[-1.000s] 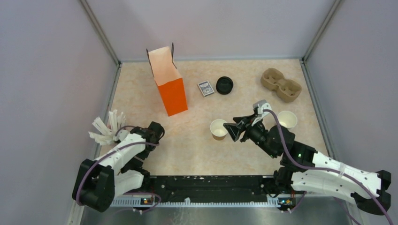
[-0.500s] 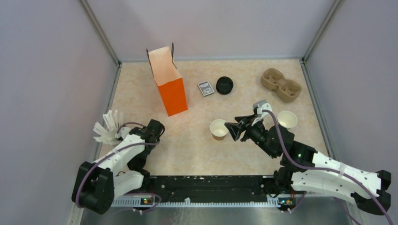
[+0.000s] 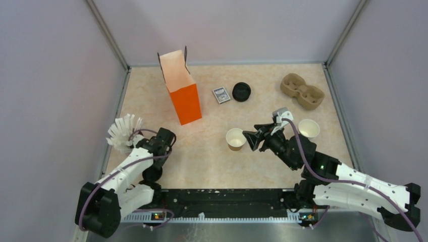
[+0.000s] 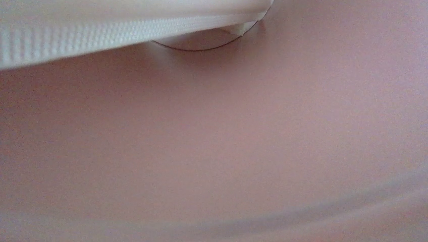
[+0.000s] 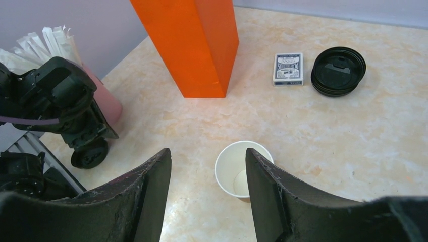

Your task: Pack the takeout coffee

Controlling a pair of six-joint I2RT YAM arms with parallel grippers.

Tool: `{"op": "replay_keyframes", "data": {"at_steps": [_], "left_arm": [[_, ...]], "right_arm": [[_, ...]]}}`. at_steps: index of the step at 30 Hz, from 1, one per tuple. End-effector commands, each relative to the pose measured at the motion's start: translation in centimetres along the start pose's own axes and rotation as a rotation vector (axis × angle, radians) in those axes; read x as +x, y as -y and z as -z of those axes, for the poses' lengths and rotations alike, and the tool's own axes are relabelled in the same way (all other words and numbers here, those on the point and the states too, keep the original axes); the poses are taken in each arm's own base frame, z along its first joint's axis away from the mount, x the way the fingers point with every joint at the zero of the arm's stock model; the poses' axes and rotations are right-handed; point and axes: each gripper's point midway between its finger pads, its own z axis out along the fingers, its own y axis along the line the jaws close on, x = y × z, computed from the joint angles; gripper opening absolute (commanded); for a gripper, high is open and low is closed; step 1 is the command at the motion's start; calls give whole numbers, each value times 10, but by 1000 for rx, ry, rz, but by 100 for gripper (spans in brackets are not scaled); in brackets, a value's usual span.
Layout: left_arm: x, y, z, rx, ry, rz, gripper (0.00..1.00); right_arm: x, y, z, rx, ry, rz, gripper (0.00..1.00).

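1. Landmark: the orange bag point(image 3: 181, 93) stands upright with its top open, at the far left part of the table point(image 3: 212, 166).
2. Left and nearer than the bag, at the table edge: a pink holder point(image 5: 105, 101) full of white wrapped straws point(image 3: 123, 132).
3. The left gripper point(image 3: 145, 143) sits between that holder and the bag's near side, pointed down at the table. Its wrist view shows only a blurred pink surface and a white ribbed strip. Whether the jaws are spread or pressed together cannot be told.
4. Right of the bag, beside its base: a small printed box point(image 3: 220, 95), lying flat.
5. The takeout coffee cup point(image 3: 235, 138) stands right of and nearer than the bag. It is upright, has no lid and is white inside.
6. The black lid point(image 3: 241, 92) lies just right of the printed box and well apart from the cup.
7. The right gripper point(image 3: 251, 138) is right of the bag, its jaws spread with nothing held. Its tips are just beside the cup's right rim.
8. Far right of the bag: a brown pulp carrier point(image 3: 302, 91), with another tan cup point(image 3: 308, 128) nearer than it.
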Motion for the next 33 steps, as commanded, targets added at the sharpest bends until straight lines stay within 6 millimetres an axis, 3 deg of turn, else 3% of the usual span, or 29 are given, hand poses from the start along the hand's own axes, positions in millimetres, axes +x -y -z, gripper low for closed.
{"op": "replay_keyframes", "data": {"at_steps": [1, 18, 23, 29, 33], "left_arm": [[28, -12, 7, -25, -153, -46, 48], [30, -12, 10, -60, -181, -114, 44], [8, -5, 20, 8, -91, -39, 46], [-12, 29, 46, 276, -33, 11, 53], [-37, 31, 65, 286, 40, 5, 58]], "right_arm": [[-10, 3, 1, 16, 32, 8, 56], [-11, 10, 2, 48, 51, 19, 56], [-3, 10, -5, 42, 33, 31, 56], [3, 10, -9, 33, 11, 37, 56], [3, 10, -11, 38, 8, 42, 56]]}}
